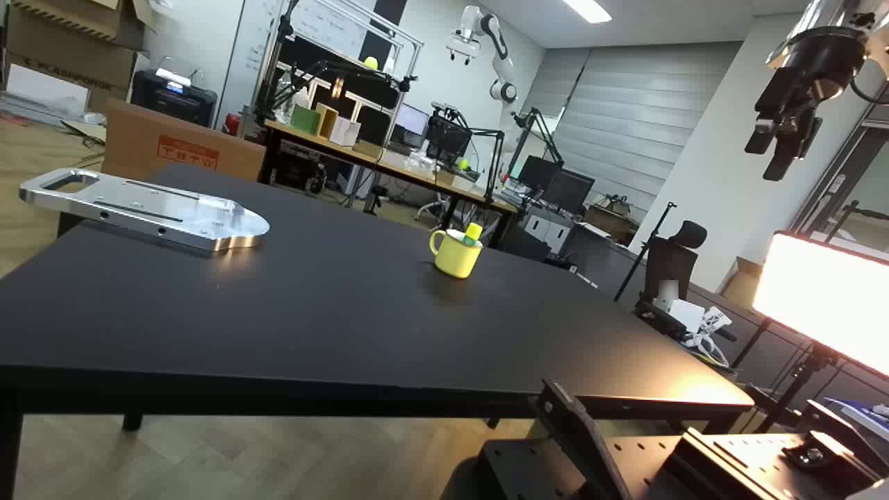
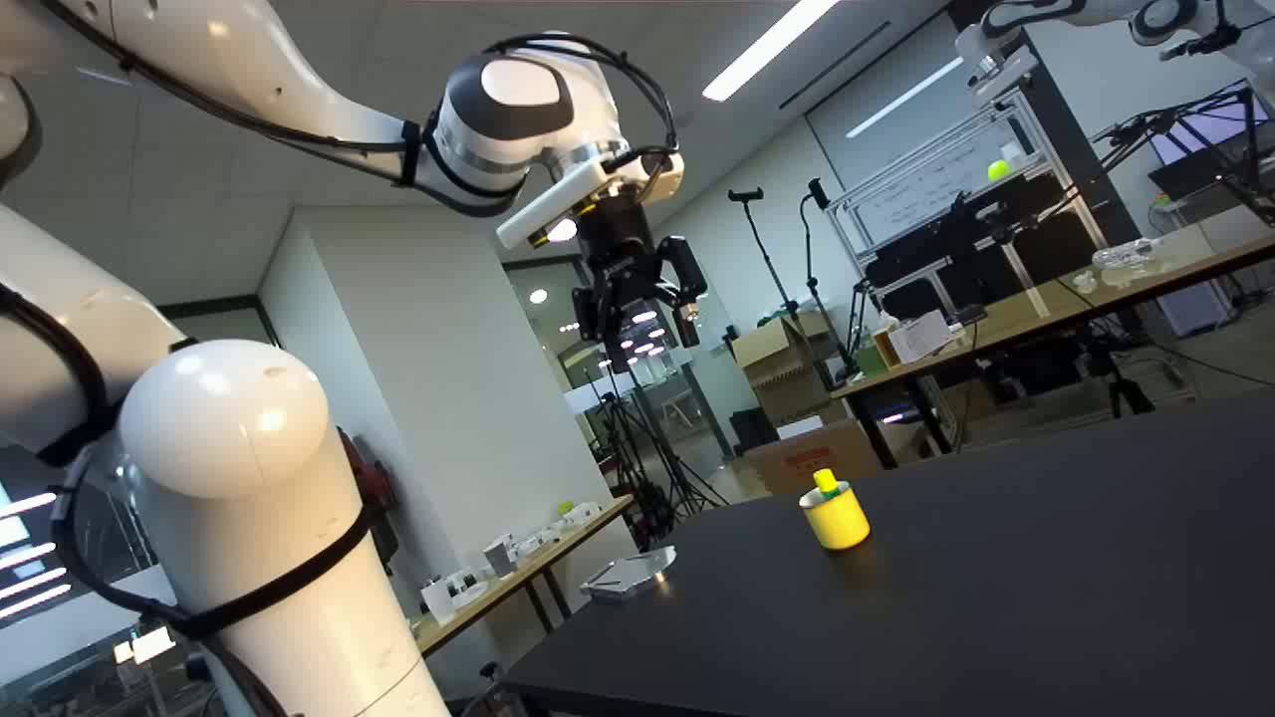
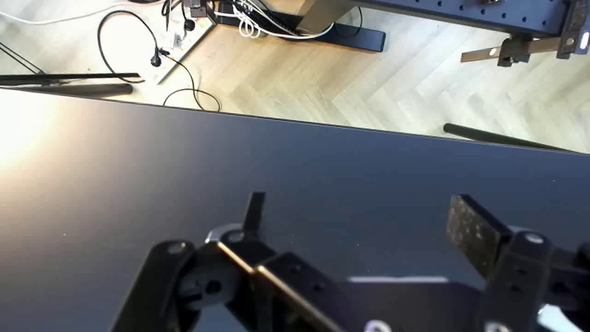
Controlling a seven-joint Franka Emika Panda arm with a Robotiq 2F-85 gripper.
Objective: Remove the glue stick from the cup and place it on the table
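Spread and empty, presumably to fit around the glue [image 1: 472, 234] jutting from the cup [image 1: 455, 257], the fingers [image 3: 473, 233] hung higher than the cup, well apart from it.

Glue stick [image 1: 473, 232] in cup [image 1: 455, 258], cup on table [image 1: 333, 319], plate [image 1: 173, 206] left of cup

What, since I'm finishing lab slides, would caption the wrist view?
Open gripper above the black table, with floor and cables beyond.
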